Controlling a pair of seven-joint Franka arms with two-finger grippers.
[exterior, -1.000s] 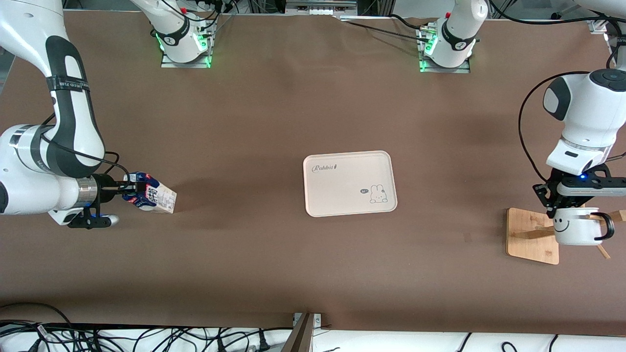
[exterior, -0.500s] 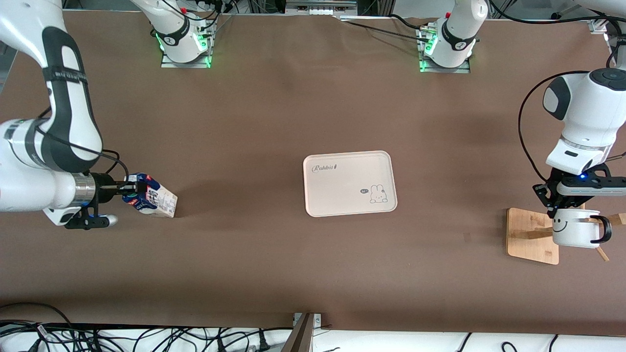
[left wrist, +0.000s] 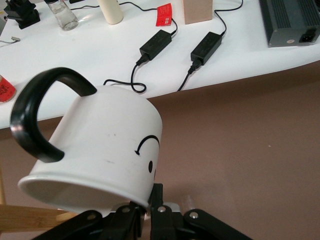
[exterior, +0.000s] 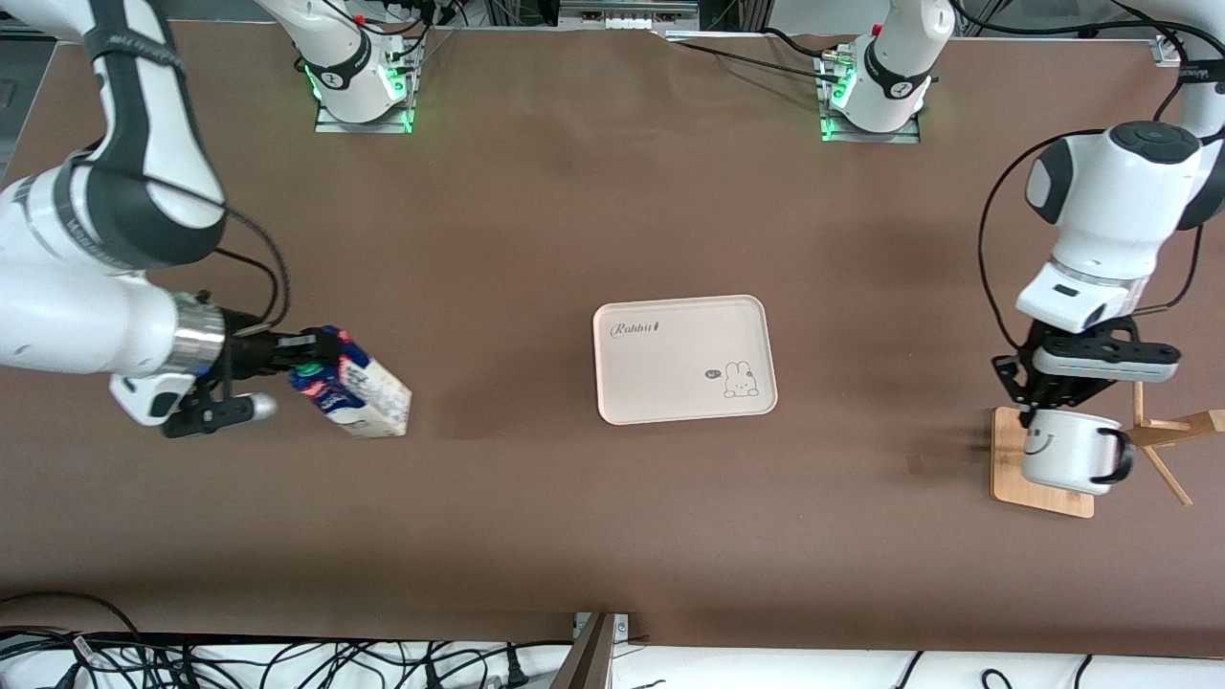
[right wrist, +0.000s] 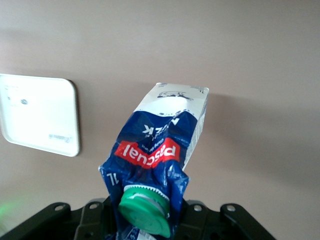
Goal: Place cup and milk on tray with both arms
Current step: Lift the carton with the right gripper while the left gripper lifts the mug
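Observation:
The cream tray (exterior: 670, 402) with "Rabbit" lettering lies mid-table; its corner shows in the right wrist view (right wrist: 65, 125). My right gripper (exterior: 304, 362) is shut on the gable top of the blue and white milk carton (exterior: 362, 390), held tilted in the air over the table toward the right arm's end. The carton (right wrist: 160, 145) and its green cap show in the right wrist view. My left gripper (exterior: 1038, 407) is shut on the rim of the white smiley cup (exterior: 1070, 452), held over the wooden base. The cup (left wrist: 100, 150) with its black handle fills the left wrist view.
A square wooden base (exterior: 1010, 459) with a wooden peg stand (exterior: 1168, 440) sits at the left arm's end of the table. Power adapters (left wrist: 156, 42) and cables lie on a white surface off the table's edge.
My right gripper has lifted the milk carton and carried it toward the tray. My left gripper has moved the cup off the peg stand, toward the tray.

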